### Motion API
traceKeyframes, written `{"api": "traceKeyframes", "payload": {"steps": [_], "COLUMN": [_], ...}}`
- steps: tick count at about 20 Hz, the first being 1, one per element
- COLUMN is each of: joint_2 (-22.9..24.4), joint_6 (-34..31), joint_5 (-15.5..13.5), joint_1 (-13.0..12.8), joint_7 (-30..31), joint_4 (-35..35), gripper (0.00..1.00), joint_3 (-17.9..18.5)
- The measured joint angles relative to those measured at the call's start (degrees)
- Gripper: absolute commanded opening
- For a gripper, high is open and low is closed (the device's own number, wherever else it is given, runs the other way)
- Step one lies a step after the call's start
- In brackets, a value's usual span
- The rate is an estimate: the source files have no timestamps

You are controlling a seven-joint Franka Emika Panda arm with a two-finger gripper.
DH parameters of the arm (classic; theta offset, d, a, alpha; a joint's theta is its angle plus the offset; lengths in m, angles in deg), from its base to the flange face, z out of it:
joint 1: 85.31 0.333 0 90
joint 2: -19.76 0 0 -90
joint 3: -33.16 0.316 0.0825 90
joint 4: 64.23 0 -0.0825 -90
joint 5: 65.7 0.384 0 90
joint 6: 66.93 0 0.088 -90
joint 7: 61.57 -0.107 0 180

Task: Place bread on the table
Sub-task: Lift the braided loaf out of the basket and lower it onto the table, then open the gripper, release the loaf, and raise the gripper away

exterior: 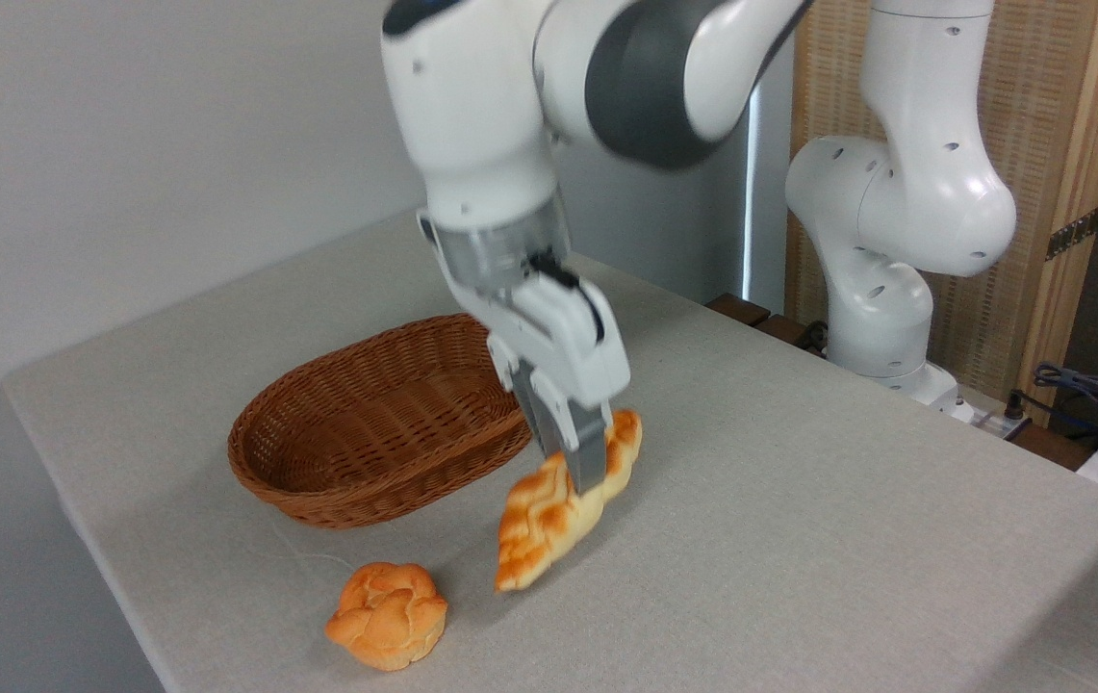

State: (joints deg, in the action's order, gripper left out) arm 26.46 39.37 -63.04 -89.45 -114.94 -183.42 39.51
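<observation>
The bread (541, 525), a long braided golden loaf with browned patches, hangs tilted with its pointed lower end just above the table (799, 539), to the right of the basket. My gripper (575, 470) is shut on the bread's middle, fingers pointing down. The table is covered in light grey-beige cloth.
A brown oval wicker basket (370, 423) stands left of the gripper, with nothing seen inside it. A round knotted orange bun (387, 616) lies near the table's front edge. The arm's white base (880, 318) stands at the back right, with cables (1087, 395) at the far right.
</observation>
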Motion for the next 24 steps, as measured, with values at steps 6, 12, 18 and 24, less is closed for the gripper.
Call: {"api": "traceKeyframes", "payload": {"steps": [6,12,18,24], "joint_2": [-1.82,-1.78,-1.38,-0.99], "joint_6": [1.85,1.85,1.85,-1.98], "joint_5": [0.0,0.0,0.0,-1.23], "joint_1": [-1.4,-1.46,-1.46,-1.56], "joint_7": [0.01,0.02,0.07,2.7], "joint_4": [-1.06,-0.99,-0.85,3.54], "gripper": [1.0,1.0,1.0,1.0], "joint_3": [-0.05,-0.04,-0.04,-0.59]}}
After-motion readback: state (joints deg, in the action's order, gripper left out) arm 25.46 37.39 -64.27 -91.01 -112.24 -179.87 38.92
